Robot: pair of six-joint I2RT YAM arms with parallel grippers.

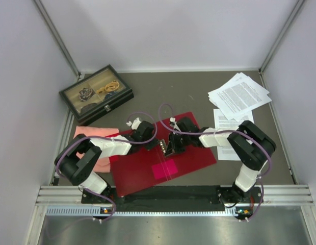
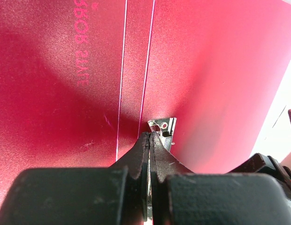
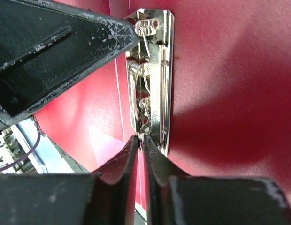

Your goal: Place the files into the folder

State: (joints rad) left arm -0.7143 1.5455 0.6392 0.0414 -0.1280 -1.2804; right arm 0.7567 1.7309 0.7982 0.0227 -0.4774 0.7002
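Grippers: both down at the metal clip point(image 3: 152, 79), one at each end of it
Left gripper point(image 2: 149, 136): fingers pressed tight together with nothing seen between them; tips touching the clip's end beside the spine creases, seemingly pinning it down
Right gripper point(image 3: 140, 139): fingers all but together, only a thin slit between them; tips at the opposite end of the clip; whether they nip its wire lever cannot be told
Clip: bright metal, lying flat on the inner face, alongside the spine; it looks down, not raised
Folder point(image 1: 199, 153): red, spread open with its inside up, at the middle of the tabletop's near edge; pink sticker point(image 1: 164, 169) on it, nearer the arm bases
Files point(image 1: 239, 94): printed white sheets fanned loosely by the tabletop's right edge toward the far right corner, well apart from the clip; some more lie under the right arm; none in the folder
Step in hand: probably readying the clip so that sheets can go beneath it; fetching the paper not yet begun
Next move: likely a firm hold on the lever and a lift while the left tips keep the folder flat; a slip off the thin wire is the risk; then a reach to the sheets
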